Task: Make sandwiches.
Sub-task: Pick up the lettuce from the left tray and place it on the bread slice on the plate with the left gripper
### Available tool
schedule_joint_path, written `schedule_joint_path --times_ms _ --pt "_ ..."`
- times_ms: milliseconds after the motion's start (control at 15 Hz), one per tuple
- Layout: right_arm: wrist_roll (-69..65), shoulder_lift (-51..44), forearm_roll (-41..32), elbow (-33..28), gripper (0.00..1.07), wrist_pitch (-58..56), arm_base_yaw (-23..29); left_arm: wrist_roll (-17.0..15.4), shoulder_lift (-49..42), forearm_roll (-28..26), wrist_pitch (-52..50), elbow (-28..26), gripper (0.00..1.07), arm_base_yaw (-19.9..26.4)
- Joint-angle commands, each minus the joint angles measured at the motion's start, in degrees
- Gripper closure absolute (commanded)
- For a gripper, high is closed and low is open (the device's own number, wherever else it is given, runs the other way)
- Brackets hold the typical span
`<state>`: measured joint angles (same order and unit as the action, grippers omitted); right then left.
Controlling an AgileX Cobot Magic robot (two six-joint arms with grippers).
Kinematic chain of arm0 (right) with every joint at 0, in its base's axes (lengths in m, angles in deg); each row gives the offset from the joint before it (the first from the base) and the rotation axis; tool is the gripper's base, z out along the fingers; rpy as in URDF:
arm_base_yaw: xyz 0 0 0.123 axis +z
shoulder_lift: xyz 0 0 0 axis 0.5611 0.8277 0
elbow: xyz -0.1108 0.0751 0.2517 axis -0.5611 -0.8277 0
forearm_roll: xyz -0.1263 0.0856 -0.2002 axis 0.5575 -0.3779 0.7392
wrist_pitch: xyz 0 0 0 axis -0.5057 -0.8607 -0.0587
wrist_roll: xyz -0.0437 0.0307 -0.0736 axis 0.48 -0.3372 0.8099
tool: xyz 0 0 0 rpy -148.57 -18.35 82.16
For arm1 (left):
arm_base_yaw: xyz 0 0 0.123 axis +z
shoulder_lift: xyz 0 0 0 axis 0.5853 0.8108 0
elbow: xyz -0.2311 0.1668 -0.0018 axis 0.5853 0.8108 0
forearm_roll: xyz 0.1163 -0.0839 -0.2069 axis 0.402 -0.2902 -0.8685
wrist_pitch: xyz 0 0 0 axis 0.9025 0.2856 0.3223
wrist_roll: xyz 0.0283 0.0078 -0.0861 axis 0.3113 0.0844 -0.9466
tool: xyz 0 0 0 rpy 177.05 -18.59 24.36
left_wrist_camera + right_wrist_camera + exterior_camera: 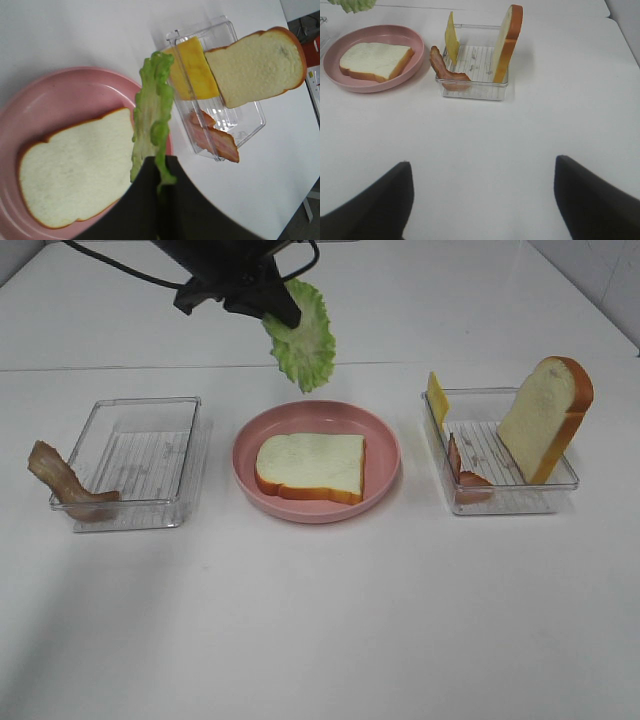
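the left jaws are clamped shut on the top edge of the green lettuce leaf, which hangs free in the air, held up over the table. from the high camera the leaf dangles just past the far rim of the pink plate, touching neither the plate nor what lies on it. the left wrist camera looks down along the leaf, edge-on, with the plate below it.

one bread slice lies flat in the middle of the plate, white face up, with its orange-brown crust showing along the near side.

to the right of the plate stands a clear tray. the second bread slice stands upright in it, leaning toward the tray's right wall. the yellow cheese square stands on edge at the tray's far left corner, and a bacon strip is propped against the left wall, near the front.

on the left of the plate is another clear tray. a second bacon strip is draped over its near left corner, part inside and part hanging out.

the right jaws stand wide apart with nothing between them, over bare table in front of the right-hand tray; their dark fingers show only in the right wrist camera.
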<state>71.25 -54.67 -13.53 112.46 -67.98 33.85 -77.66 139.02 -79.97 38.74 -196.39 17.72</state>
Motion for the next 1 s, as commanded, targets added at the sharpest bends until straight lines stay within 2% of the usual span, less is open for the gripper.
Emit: schedule_joint_path --times_ms 67,333,733,933,1000 --pt "0.0 -0.7 0.3 -0.2 0.33 0.7 -0.3 -3.2 4.4 -2.0 -0.2 -0.2 1.07 -3.7" --pt "0.0 -0.7 0.3 -0.2 0.33 0.7 -0.3 -3.0 7.4 -2.7 1.3 -0.2 1.07 -5.5" --pt "0.0 -0.7 0.3 -0.2 0.33 0.7 -0.3 -2.8 11.6 0.3 3.7 -0.2 1.07 -5.5" --pt "0.0 -0.7 0.3 -0.2 0.33 0.7 -0.3 -4.9 12.1 5.3 2.6 -0.2 1.07 -5.4" --pt "0.0 -0.7 0.3 -0.2 0.33 0.7 -0.3 -5.0 12.1 5.9 2.5 -0.3 1.01 -5.4"
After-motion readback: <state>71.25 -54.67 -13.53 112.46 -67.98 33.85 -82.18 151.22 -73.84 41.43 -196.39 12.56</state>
